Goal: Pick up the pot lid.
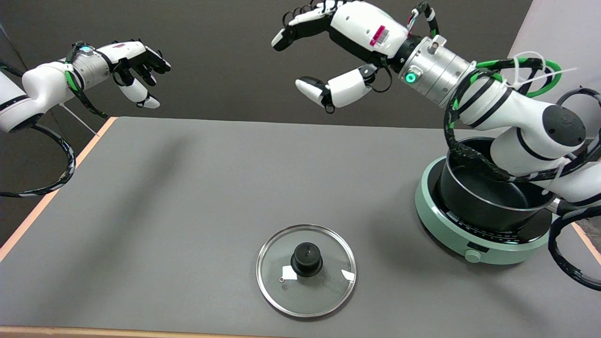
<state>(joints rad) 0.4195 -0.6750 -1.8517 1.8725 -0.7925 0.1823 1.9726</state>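
A round glass pot lid (306, 271) with a metal rim and a black knob (306, 258) lies flat on the grey table near its front edge. My right hand (328, 47) hangs high in the air above the table's far side, well up and behind the lid. Its fingers are spread apart and curved, the thumb pointing left, and it holds nothing. The right arm reaches in from the right over the pot.
A black pot (488, 188) stands on a pale green round cooker (469, 234) at the right, partly hidden by my right arm. The idle left hand (136, 65) hovers at the upper left. The table's (188, 188) left edge runs diagonally.
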